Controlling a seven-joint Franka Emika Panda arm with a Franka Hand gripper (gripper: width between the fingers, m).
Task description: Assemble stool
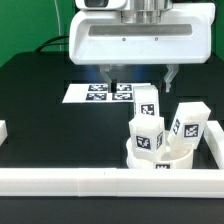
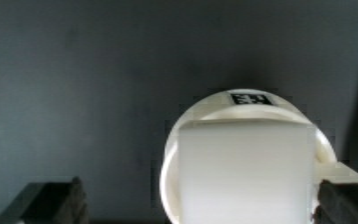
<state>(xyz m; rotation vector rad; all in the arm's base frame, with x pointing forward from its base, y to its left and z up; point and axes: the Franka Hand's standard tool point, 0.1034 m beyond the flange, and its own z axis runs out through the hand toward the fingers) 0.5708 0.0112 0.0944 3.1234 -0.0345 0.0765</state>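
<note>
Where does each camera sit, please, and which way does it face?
Exterior view: off the arm, facing the black table from slightly above; shows marker board, stool legs and the open hand overhead.
Wrist view: on the wrist, looking down between the fingers at a white tagged part.
Shared: hand, black table, probably that part.

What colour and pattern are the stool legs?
The stool legs are white, each carrying a black-and-white square tag; the exterior view shows them best.

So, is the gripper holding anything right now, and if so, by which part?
Nothing is held. The gripper is open above a white stool leg, and its fingers are not closed on it.
</note>
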